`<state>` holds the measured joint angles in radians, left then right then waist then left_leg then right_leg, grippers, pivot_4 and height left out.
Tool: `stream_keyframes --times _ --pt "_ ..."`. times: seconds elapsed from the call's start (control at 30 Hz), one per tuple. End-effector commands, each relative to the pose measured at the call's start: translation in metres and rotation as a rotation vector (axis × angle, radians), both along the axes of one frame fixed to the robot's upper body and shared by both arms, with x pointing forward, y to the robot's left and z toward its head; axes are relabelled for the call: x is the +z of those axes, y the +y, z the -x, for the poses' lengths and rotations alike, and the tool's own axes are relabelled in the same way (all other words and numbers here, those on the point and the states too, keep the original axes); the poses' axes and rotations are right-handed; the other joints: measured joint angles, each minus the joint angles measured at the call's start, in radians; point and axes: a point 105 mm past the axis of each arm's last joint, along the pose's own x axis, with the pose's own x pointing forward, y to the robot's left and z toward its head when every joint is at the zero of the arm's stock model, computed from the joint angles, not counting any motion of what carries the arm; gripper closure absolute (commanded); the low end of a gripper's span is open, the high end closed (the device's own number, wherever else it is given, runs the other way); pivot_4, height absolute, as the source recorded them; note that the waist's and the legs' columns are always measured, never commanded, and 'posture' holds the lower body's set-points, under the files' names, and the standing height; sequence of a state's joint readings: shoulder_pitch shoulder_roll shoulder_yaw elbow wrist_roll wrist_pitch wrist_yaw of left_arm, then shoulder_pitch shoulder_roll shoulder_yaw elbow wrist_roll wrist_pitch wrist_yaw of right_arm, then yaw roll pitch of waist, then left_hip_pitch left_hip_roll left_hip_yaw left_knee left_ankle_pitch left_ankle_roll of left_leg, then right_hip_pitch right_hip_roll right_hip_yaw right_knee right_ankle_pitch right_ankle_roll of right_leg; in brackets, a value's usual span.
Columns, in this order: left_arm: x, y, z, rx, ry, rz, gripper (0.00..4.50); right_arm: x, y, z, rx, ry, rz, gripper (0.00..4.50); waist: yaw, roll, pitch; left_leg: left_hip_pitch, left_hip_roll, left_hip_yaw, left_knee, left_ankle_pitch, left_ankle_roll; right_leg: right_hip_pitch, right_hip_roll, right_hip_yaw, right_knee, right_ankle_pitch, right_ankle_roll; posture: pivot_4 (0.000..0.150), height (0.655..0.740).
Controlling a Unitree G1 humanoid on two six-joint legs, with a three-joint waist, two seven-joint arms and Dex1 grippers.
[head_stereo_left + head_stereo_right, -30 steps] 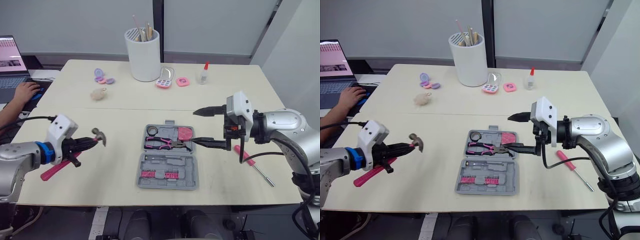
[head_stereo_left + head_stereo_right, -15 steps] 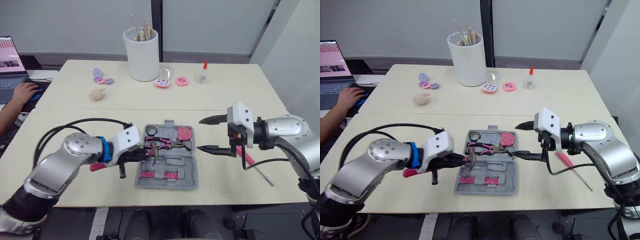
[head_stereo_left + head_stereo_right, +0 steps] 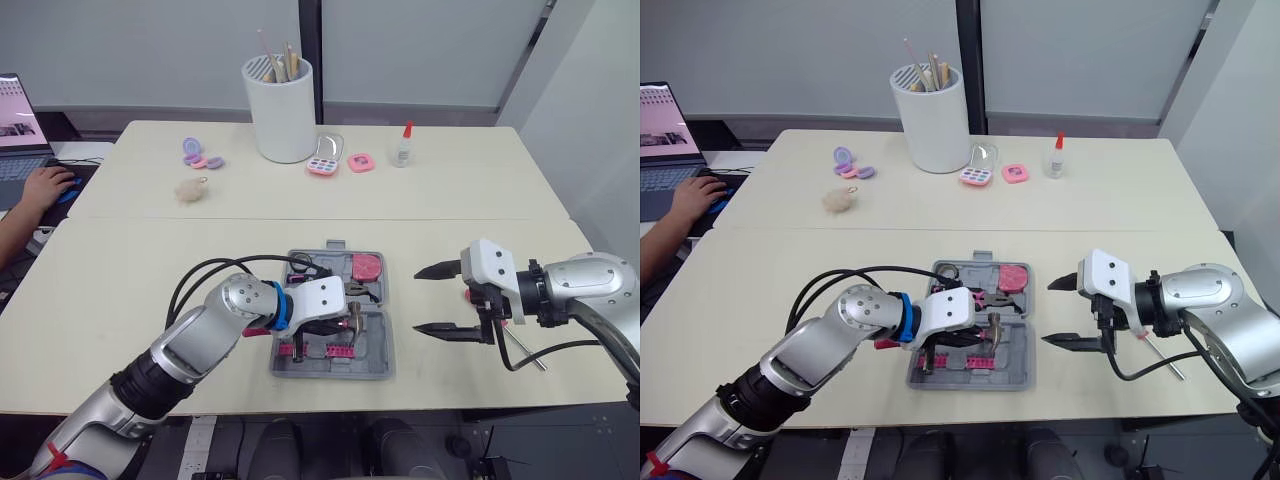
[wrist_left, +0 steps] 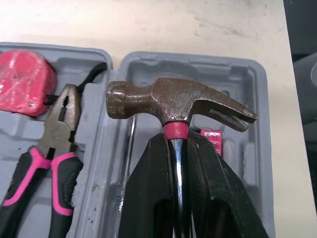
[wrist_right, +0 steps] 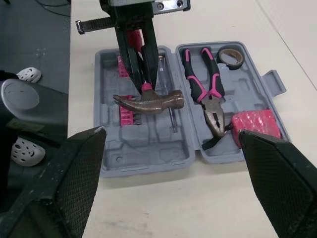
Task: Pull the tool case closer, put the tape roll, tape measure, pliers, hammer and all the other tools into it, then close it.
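Two halves of the grey tool case (image 3: pixel 378 362) lie open and flat in the middle of the worktop (image 3: pixel 140 260). In the far half are three things. The black tape roll (image 5: pixel 229 55) sits in one corner. The pink tape measure (image 5: pixel 257 124) sits in the other corner. The pliers (image 5: pixel 204 91), with pink and black handles, lie between them.

One hammer (image 4: pixel 173 101) hangs over the near half of the case. Its brown metal head is near the right end of that half. The left fingers (image 4: pixel 143 188) pinch the hammer just under the head, on its thin metal neck. I cannot tell if the head touches the case. A row of pink bits (image 3: pixel 325 348) is tucked in the near half, just beside the hammer.

To the right of the case, well apart from it, the right fingers (image 3: pixel 440 270) are spread wide and hold nothing. They point at the case. A screwdriver (image 3: pixel 525 350) lies on the worktop just past them.

Far back on the worktop stand a white cup (image 3: pixel 277 110) full of sticks and a small glue bottle (image 3: pixel 403 146). At the far left, a person's hand (image 3: pixel 45 185) rests by a laptop (image 3: pixel 20 110).
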<state>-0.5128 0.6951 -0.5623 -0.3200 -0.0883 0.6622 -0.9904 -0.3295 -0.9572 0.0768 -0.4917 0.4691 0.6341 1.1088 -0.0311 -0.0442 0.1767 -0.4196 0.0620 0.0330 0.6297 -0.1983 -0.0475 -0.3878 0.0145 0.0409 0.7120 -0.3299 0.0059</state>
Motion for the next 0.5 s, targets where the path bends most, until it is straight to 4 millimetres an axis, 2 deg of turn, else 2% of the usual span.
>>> stream_keyframes --times 0.03,0.3,0.5 --pt "0.006 -0.014 0.000 -0.056 -0.052 0.011 4.42 0.014 0.002 0.006 0.004 -0.049 -0.010 0.00 0.000 0.000 0.000 0.000 0.000 0.000 0.000 0.000 0.000 0.000 0.000 0.000 0.000 0.000 0.000 0.150 0.7400" --pt "-0.002 -0.032 -0.012 -0.076 -0.061 -0.004 4.42 0.013 0.001 0.012 -0.014 -0.040 -0.012 0.00 0.001 0.000 0.000 0.000 -0.001 0.000 0.001 0.000 0.000 0.001 0.000 0.000 0.000 0.000 0.000 0.150 0.7400" --pt "-0.009 -0.036 -0.018 -0.062 -0.053 -0.037 4.42 0.013 -0.001 0.011 -0.031 -0.040 -0.013 0.00 0.001 0.000 0.000 0.000 -0.001 0.000 0.000 0.000 0.000 0.001 0.001 0.000 0.000 0.000 0.000 0.150 0.7400"
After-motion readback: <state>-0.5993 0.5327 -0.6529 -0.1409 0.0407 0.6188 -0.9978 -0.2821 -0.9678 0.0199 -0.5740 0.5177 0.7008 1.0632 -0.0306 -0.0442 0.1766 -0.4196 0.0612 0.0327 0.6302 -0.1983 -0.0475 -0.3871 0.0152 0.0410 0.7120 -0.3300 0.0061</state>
